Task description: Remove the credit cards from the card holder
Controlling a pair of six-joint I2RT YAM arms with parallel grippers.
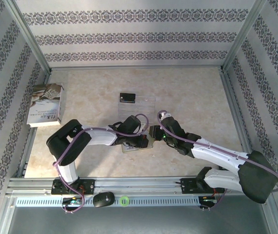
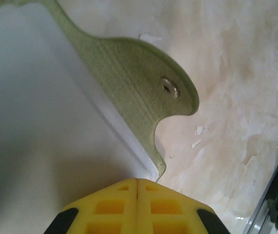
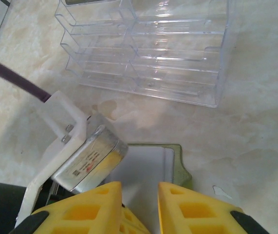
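- I'd put us midway: the black card (image 1: 127,97) lies out on the clear rack (image 3: 148,48) at the far middle of the table (image 1: 197,97), well apart from the arms, so I judge one card is done.
- The card holder (image 2: 129,73) lies open on the table between the two arms, near the front edge, its green flap and snap facing up.
- A pale card (image 3: 143,175) lies on the holder's inner face (I take it for the second credit card, though I can't read any print).
- My left fingers (image 2: 109,204) are pressed tight together with their tips at the holder's edge. It looks like pinning, but I can't tell whether a thin layer is pinched.
- My right fingers (image 3: 95,204) stand part-way apart well above the holder, with nothing clamped that I can see.
- Next, as I judge it, the holder must stay put while the right fingers catch the card's edge and slide it out flat.
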